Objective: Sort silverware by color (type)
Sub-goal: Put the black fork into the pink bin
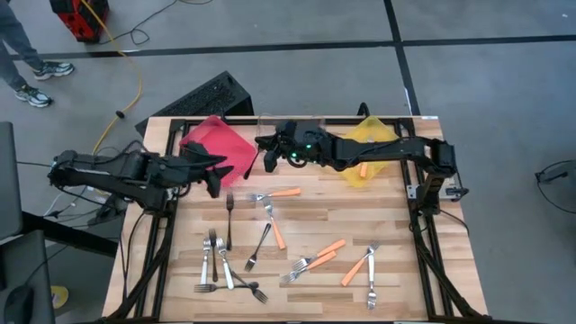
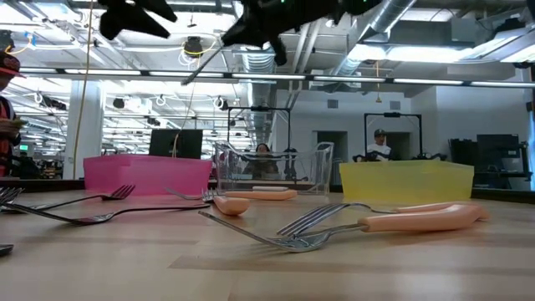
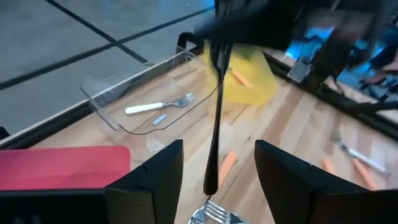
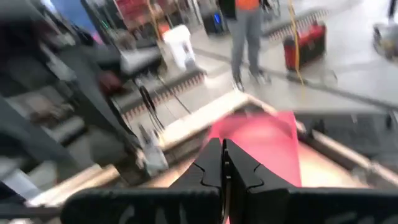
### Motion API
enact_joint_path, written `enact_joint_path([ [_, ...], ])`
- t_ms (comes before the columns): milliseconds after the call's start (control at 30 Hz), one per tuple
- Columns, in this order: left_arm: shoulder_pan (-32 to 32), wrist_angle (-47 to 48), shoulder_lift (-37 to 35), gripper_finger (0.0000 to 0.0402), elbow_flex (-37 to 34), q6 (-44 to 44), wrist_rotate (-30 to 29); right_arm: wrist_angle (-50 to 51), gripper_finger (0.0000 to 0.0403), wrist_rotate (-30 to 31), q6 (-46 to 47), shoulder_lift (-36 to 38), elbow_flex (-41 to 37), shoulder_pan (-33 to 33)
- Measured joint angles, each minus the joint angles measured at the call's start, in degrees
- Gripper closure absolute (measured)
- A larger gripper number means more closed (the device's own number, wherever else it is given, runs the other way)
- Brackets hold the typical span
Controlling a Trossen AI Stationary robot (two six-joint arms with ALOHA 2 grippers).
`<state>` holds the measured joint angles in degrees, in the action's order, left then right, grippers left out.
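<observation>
1. Nearest the low camera, an orange-handled fork (image 2: 393, 221) is seen lying on the wooden desk (image 1: 396, 225).
2. Red bin (image 1: 216, 142), clear bin (image 3: 149, 99) and yellow bin (image 1: 369, 144) are lined along the far edge; a workshop with ceiling lights is seen behind.
3. Dark, silver and orange-handled forks are scattered across the desk's middle (image 1: 236, 270); one silver fork (image 3: 160, 106) is lying in the clear bin.
4. A dark fork (image 3: 216, 118) is pinched by the right claw (image 1: 270, 148), held above the desk between the red and clear bins.
5. The left claw (image 1: 219, 171), fingers spread, is held beside the red bin.
6. The right wrist view is blurred.
</observation>
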<state>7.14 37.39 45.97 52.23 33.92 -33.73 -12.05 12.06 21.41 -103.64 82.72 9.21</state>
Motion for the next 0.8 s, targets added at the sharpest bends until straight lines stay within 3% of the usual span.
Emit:
enact_joint_path([
  [267,-0.01,1.10,-7.85,0.0217,0.04,1.07,-1.09,-3.37,0.0384,-0.54,2.32,-8.68,6.11,2.29],
  [333,-0.02,1.15,-8.80,0.0217,0.04,0.72,-1.45,1.12,0.0384,-1.77,2.29,-10.20,8.46,3.09],
  [400,-0.02,1.83,-10.17,0.0216,0.04,0.63,-1.55,-1.27,0.0384,-2.11,2.13,-14.38,13.45,2.85],
  [800,-0.02,2.68,-13.33,0.0216,0.04,-0.47,-3.15,10.64,0.0384,-5.86,2.07,-31.65,38.00,4.46],
])
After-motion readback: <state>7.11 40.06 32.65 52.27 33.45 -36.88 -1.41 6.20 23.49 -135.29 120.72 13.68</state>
